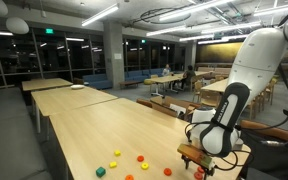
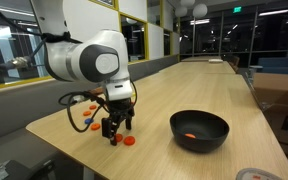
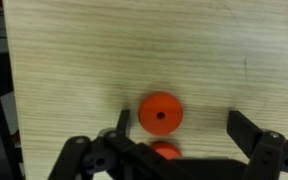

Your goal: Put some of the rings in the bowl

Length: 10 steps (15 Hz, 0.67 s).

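In the wrist view an orange-red ring (image 3: 161, 113) with a small centre hole lies on the wooden table, closer to the left finger (image 3: 122, 121) than to the right one. A second ring (image 3: 164, 152) shows partly under the gripper body. My gripper (image 3: 184, 125) is open and holds nothing. In an exterior view the gripper (image 2: 117, 128) hangs just above the table, with a red ring (image 2: 129, 141) at its tips and an orange one (image 2: 94, 126) beside it. The black bowl (image 2: 212, 142) stands to the right, apart from the gripper, with one orange ring (image 2: 190, 135) inside.
More coloured pieces lie loose near the table's end: yellow (image 1: 117, 153), orange (image 1: 142, 157), red (image 1: 167, 171) and a green one (image 1: 100, 171). The table edge (image 2: 54, 135) runs close behind the gripper. Long wooden tables (image 1: 74, 100) stretch away behind.
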Available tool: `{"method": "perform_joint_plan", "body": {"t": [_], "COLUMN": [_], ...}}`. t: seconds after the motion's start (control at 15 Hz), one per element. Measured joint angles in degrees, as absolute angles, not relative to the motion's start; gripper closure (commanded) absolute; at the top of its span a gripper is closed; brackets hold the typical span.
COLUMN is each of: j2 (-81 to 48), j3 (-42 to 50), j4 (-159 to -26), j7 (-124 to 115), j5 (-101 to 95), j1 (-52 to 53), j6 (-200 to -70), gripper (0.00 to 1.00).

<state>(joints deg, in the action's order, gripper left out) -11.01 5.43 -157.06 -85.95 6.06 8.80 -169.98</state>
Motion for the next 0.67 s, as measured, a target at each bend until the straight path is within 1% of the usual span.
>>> {"method": "perform_joint_plan", "body": {"t": [0.07,0.13,0.2,0.27,0.53,0.67], "j2": [-11.0,-11.0,-11.0,-11.0,-10.3,-9.9], "j3": [5.5,5.5,5.5,5.5,5.5,5.5], "j4": [-157.1,-157.1,-157.1,-157.1,-157.0,-157.0], "j7": [-86.0,-86.0,-86.0,-86.0,-85.9,-86.0], "j5": [6.0,6.0,6.0,6.0,5.9,5.8], "j1": [8.8,8.9,8.9,8.9,8.9,8.9], "j6": [-170.1,-170.1,-170.2,-170.2,-170.2,-170.2], "gripper": [0.00,0.25,0.28,0.34,0.66,0.79]}}
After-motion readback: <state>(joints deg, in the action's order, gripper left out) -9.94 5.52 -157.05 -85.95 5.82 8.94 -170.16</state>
